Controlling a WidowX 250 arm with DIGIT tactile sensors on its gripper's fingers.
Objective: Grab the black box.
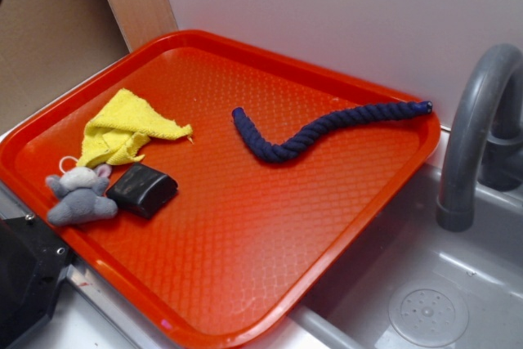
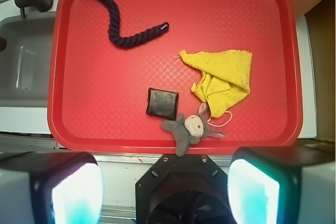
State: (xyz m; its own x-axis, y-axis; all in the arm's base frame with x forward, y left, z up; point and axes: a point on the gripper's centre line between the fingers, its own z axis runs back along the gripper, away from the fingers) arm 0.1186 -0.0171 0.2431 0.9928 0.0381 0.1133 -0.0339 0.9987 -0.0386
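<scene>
Pincer point(image 2: 165, 190): released, jaws spread wide. In the wrist view its two pale, teal-tinted fingers point(image 2: 73, 195) stand at the lower left and lower right of the frame with a broad gap between them, gripping nothing. It hangs above the table edge outside the tray's near rim, looking straight down. In the exterior view only a dark part of the arm shows at the lower left corner, at about 8 o'clock from the tray's centre.

Small glossy black rectangular block with rounded edges point(image 1: 142, 190): lying flat on the red textured plastic tray point(image 1: 270, 226), its top catching a dull sheen. In the wrist view it sits at about 6 o'clock from the tray's centre, short of the near rim, apart from the pincer.

Grey plush mouse point(image 2: 189, 128): at 4 o'clock from the block, touching or just beside its corner.

Crumpled yellow cloth point(image 2: 220, 80): at 2 o'clock from the block, near it, not touching.

Dark blue twisted rope point(image 2: 118, 22): at 11 o'clock, well apart.

Grey sink point(image 1: 425, 284) with grey faucet point(image 1: 474, 128): beside the tray.
</scene>
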